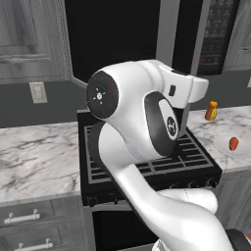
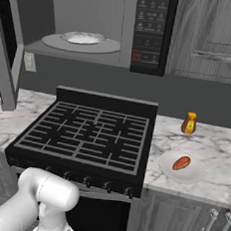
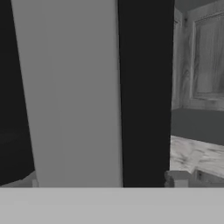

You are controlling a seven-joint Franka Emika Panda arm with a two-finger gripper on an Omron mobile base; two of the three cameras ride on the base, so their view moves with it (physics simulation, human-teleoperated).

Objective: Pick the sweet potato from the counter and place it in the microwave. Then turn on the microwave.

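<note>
Right base view: the sweet potato (image 2: 181, 163) is seen lying on a small white plate (image 2: 194, 172), which rests on the desk (image 2: 212, 147) right of the stovetop (image 2: 86, 132), near the desk's front edge.
Bottle: an orange bottle (image 2: 189, 123) with a yellow label stands upright further back on the same stretch of desk, apart from the plate.
Microwave: the microwave (image 2: 96, 23) is mounted above the stovetop with its door (image 2: 7, 42) swung open to the left; a white round plate (image 2: 83, 38) is seen on the turntable inside, and the dark button panel (image 2: 148, 30) is at its right.
Left base view: the sweet potato (image 1: 234, 143) is seen at the desk's far right, with the arm's white elbow (image 1: 132, 108) in front of the stovetop.
Jaws: whether they are spread or closed cannot be told; nothing is seen held, and the potato lies untouched.
Hand view: a pale grey upright panel between black areas is seen close up, possibly the microwave door's frame.
</note>
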